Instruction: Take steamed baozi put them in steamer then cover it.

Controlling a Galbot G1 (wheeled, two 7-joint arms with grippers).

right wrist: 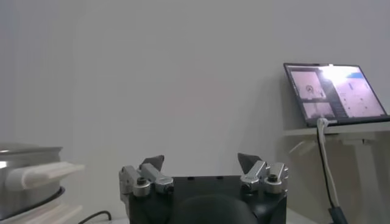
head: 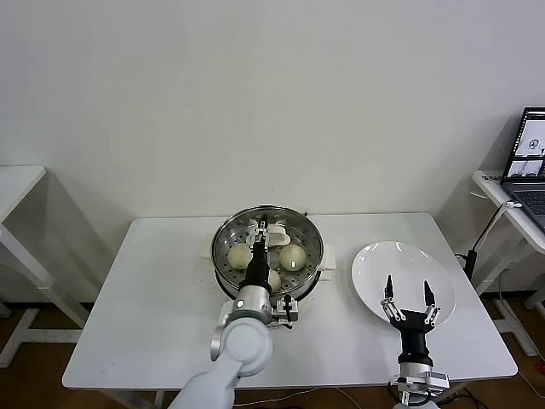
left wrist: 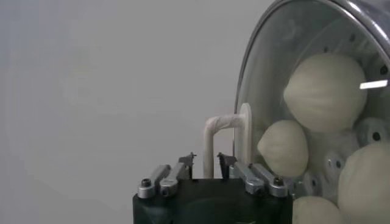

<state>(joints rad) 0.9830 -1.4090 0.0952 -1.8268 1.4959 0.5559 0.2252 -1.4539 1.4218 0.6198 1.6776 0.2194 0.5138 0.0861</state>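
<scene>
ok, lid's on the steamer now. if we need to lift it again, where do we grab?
Grip the white handle at the centre of the glass lid, coming straight down from above. It is a raised loop the fingers can close across; the glass dome and metal rim offer no hold. The left gripper sits right at that handle, jaws open around it. The right gripper is open over the plate.

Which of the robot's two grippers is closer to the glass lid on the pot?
The left. The left gripper is right at the cover's white handle, over the steamer. The right gripper hovers over the white plate, well off to the side.
</scene>
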